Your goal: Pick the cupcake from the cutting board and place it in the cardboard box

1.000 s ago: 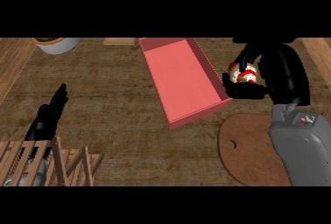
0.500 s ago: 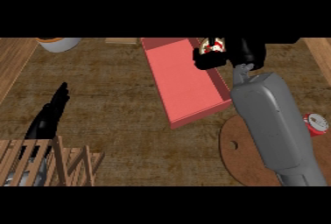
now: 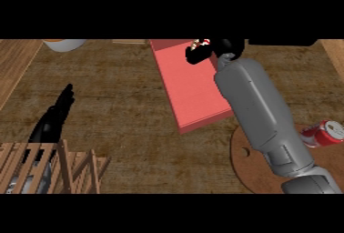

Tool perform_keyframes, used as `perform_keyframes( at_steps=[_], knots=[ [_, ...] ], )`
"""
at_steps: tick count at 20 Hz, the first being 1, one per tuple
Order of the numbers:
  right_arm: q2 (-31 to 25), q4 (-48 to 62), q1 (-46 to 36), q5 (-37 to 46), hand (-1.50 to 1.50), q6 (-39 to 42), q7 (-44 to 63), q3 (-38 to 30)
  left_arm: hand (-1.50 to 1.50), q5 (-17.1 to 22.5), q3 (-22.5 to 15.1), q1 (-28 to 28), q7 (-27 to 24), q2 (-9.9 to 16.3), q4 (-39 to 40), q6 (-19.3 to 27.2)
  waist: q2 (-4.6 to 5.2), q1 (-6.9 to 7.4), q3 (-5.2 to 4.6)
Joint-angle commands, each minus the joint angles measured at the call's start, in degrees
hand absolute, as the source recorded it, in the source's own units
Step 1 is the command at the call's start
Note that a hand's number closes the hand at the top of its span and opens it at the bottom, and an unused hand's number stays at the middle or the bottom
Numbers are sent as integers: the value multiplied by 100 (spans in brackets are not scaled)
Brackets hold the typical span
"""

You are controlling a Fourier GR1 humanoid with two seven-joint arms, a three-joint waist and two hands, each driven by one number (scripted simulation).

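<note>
The cupcake (image 3: pixel 199 43), with red and white showing between black fingers, sits in my right hand (image 3: pixel 216 49), which is shut on it at the view's top. The hand hangs over the far end of the long pinkish-red box (image 3: pixel 191 91), which lies open in the middle of the counter. My grey right forearm crosses the box's right side. The round brown cutting board (image 3: pixel 250 164) lies at the lower right, partly under that forearm. At the left, my left hand (image 3: pixel 53 116) rests open with its fingers pointing up.
A red can (image 3: pixel 322 134) stands upright at the cutting board's right edge. A wooden slatted rack (image 3: pixel 47 166) stands at the lower left, just below my left hand. A pale bowl (image 3: pixel 64 44) shows at the top left.
My right hand has carried the cupcake from beside the box's right edge up and leftward, over the box's far end. The red can has come into sight. The left hand has stayed still.
</note>
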Motion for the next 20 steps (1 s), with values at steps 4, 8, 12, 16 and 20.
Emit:
perform_keyframes(
  at_steps=[4, 8, 12, 16, 20],
  knots=[
    [209, 1762, -374, -59, -150, -718, -261, -491, 0, -18, -205, 109, -42, -193, 28, -18, 79, 136, -88],
    [73, 2332, -709, -260, -150, -977, -714, -845, 0, -23, -172, 43, 52, -141, 29, -23, 70, 117, -85],
    [193, 2580, -701, -425, -150, -1566, -1173, -1103, 0, 27, -188, 63, -54, -170, 29, -28, 103, 197, -84],
    [116, 2197, -792, -902, -150, -2395, -1417, -1678, 0, -13, -171, -23, -42, -136, 61, 36, 88, 144, -80],
    [120, 2002, -734, -1521, -150, -2704, -2089, -2231, 0, -36, -154, -76, 64, -170, 109, 128, 76, 83, -77]
  ],
)
